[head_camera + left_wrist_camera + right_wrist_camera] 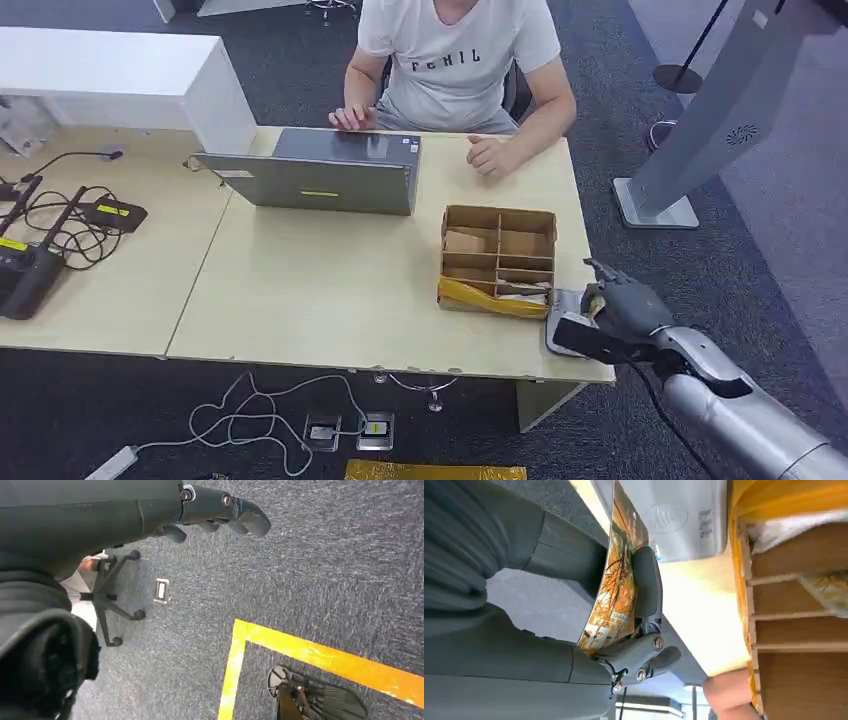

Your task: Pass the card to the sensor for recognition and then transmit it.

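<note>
A pale wooden bench (330,290) stands on dark carpet (760,230), with a person (455,60) seated across at a laptop (320,180). The right hand (620,305) pinches an orange-printed card (616,585) just over the grey sensor (674,517), beside the cardboard box (498,260). The left hand (220,510) hangs over the floor with extended fingers, holding nothing.

the right hand (622,305), pinching an orange printed card (616,587), hung over the flat grey card sensor (562,318) at the light wooden table's (320,290) near right corner. just beside the sensor, on the inner side, stood the brown cardboard divider box (498,258) with its yellow-taped front, walling off that side. beyond the box a seated person's hand (488,156) rested on the table, with an open grey laptop (325,172) alongside. bare tabletop lay between laptop and near edge. a tilted grey kiosk stand (700,120) occupied the carpet to the outer right. the left hand (220,512) hung over open grey carpet (310,570), fingers extended.
</note>
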You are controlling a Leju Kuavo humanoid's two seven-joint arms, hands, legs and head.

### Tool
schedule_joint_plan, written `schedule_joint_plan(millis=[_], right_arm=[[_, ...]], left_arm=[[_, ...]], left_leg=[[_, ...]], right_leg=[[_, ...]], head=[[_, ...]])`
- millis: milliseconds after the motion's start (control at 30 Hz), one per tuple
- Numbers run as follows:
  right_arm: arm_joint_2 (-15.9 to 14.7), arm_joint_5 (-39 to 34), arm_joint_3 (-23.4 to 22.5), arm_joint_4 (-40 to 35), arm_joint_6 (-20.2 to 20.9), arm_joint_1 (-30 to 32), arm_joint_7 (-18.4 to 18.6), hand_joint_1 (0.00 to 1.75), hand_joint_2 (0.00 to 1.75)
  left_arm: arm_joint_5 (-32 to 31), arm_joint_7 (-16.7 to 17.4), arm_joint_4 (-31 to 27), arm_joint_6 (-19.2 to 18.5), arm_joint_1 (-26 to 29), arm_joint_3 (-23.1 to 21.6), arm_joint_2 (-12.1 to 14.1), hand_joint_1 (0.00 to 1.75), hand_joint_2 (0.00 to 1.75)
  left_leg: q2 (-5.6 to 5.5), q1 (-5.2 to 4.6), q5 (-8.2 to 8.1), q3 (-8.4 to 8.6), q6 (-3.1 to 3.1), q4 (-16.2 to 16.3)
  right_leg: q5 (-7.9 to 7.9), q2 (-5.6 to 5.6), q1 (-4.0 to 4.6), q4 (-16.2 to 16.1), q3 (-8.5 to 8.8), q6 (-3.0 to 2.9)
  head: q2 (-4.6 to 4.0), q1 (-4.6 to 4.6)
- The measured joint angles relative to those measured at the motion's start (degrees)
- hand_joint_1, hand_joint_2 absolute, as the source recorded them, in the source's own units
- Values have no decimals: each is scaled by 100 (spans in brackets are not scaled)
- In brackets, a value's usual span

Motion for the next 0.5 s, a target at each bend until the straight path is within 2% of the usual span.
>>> schedule_joint_plan(millis=[133,267,367,500], right_arm=[[-176,229,-258,20,44,-496,-217,175,175],[-313,432,-536,389,109,-1406,-690,175,175],[-353,496,-736,733,112,-1902,-818,175,175],[-381,540,-822,829,118,-2143,-870,175,175]], left_arm=[[-35,-4,0,-46,1,0,11,0,0],[-61,-26,0,-103,1,-11,17,0,0],[-61,-44,0,-107,5,-31,17,0,0],[-55,-46,0,-105,5,-33,20,0,0]], left_leg=[[2,-6,1,0,0,0],[2,-7,3,-1,-1,1],[-3,-6,5,-2,-1,1],[-2,-7,4,-4,-1,1]], right_leg=[[2,3,-6,1,-5,0],[8,1,-8,0,-7,1],[7,-5,-6,0,-2,1],[8,0,-7,0,-6,1]], head=[[0,0],[0,-2],[-2,0],[0,0]])
